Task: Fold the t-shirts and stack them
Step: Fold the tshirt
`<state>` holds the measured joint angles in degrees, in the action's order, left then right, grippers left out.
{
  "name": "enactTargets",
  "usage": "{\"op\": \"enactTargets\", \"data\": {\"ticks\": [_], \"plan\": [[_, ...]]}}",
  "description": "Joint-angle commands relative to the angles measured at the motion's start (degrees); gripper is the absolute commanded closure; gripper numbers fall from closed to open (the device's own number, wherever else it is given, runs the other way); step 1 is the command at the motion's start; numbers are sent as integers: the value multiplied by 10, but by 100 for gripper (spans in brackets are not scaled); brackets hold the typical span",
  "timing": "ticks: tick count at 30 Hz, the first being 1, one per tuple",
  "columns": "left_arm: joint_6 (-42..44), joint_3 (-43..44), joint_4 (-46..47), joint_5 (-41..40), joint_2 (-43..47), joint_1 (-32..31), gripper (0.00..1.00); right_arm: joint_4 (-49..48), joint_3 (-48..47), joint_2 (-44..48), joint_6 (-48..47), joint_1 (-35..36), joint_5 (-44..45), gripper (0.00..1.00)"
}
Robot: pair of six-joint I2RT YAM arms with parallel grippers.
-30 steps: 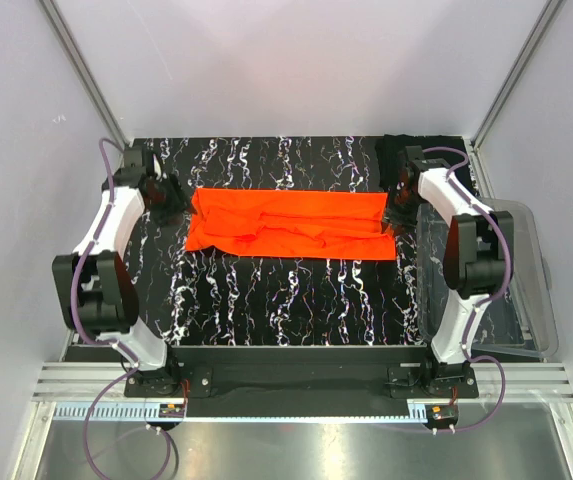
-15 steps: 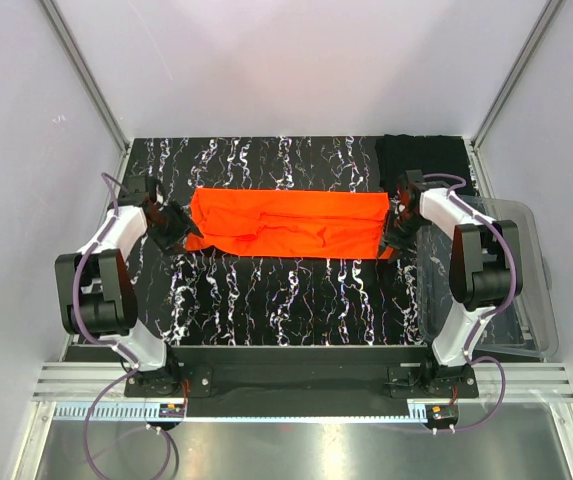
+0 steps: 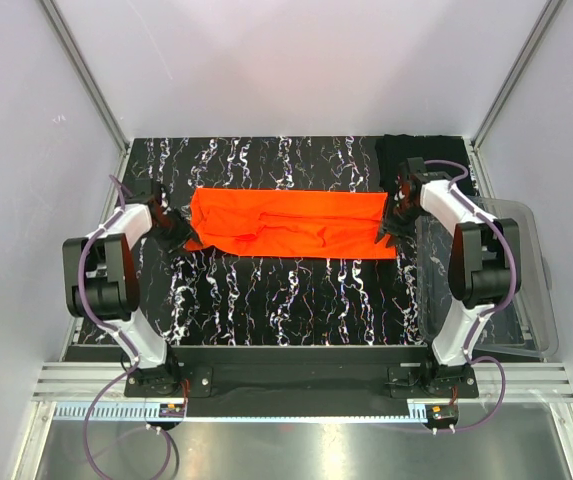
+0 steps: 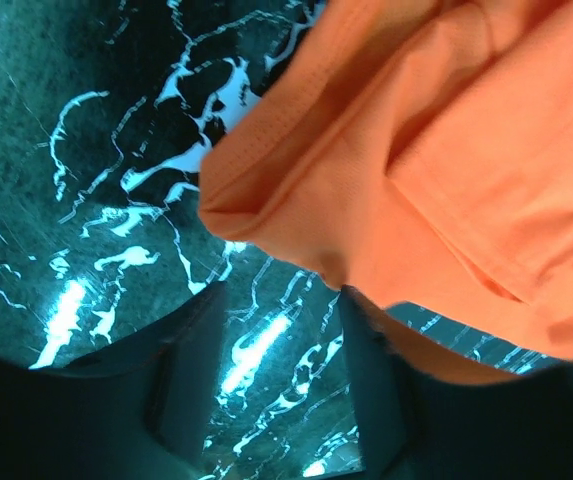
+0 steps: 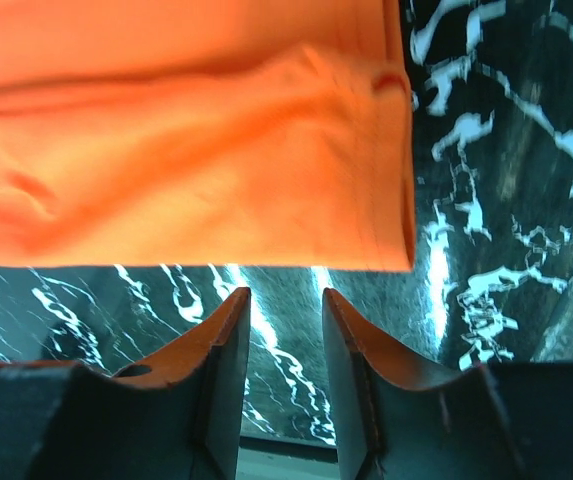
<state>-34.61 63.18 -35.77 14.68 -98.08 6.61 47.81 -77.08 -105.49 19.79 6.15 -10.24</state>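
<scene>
Orange-red t-shirt (image 3: 291,224): long folded band across the far middle of the table (image 3: 286,300). Left gripper (image 4: 281,300) at its left end, right gripper (image 5: 286,300) at its right end, both partly parted, holding nothing, hems just past the tips. Black t-shirt (image 3: 406,150) in the far right corner. Likely risk: closing on one layer only, or lifting unevenly, and dragging the fold open.

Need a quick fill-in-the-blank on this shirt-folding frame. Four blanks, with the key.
1. The folded shirt lying between the left gripper and the right gripper is ____ in colour.
2. The black shirt sits at the far ____ corner of the table.
3. The clear bin stands beside the ____ arm.
4. Both grippers' jaws stand ____, with nothing between them.

Missing words: orange; right; right; open.
</scene>
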Motion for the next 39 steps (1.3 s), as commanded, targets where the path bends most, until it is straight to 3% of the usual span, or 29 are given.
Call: {"op": "enactTargets", "data": {"ticks": [1, 6, 8, 9, 17, 23, 24, 25, 26, 29, 34, 39], "plan": [[18, 21, 17, -28, -22, 3, 52, -6, -38, -23, 11, -2, -12, 59], [45, 40, 15, -43, -44, 4, 79, -5, -47, -62, 13, -1, 14, 61], [55, 48, 15, -45, -52, 4, 88, -7, -38, -68, 18, -2, 23, 67], [60, 49, 14, -48, -54, 4, 100, -6, -33, -70, 19, -1, 35, 69], [89, 36, 11, -145, -27, 3, 100, -7, 11, -78, 16, -3, 114, 85], [66, 10, 13, -146, -1, 4, 100, -3, 20, -61, 12, -2, 89, 86], [66, 6, 14, -127, 20, 3, 96, -4, 21, -56, 9, -2, 83, 84], [61, -2, 14, -118, 31, 2, 84, -4, 18, -53, 7, -1, 80, 84], [56, -9, 13, -104, 48, 3, 60, -2, 17, -47, 7, -2, 71, 83], [31, -32, 18, -86, 103, 3, 29, 6, -5, -45, 8, -2, 52, 81], [-4, -47, 45, -34, 107, 3, 24, 12, -26, -39, 12, -2, 38, 80], [-25, -31, 83, 4, 40, 2, 24, 14, -34, -52, 11, -1, 29, 80]]}}
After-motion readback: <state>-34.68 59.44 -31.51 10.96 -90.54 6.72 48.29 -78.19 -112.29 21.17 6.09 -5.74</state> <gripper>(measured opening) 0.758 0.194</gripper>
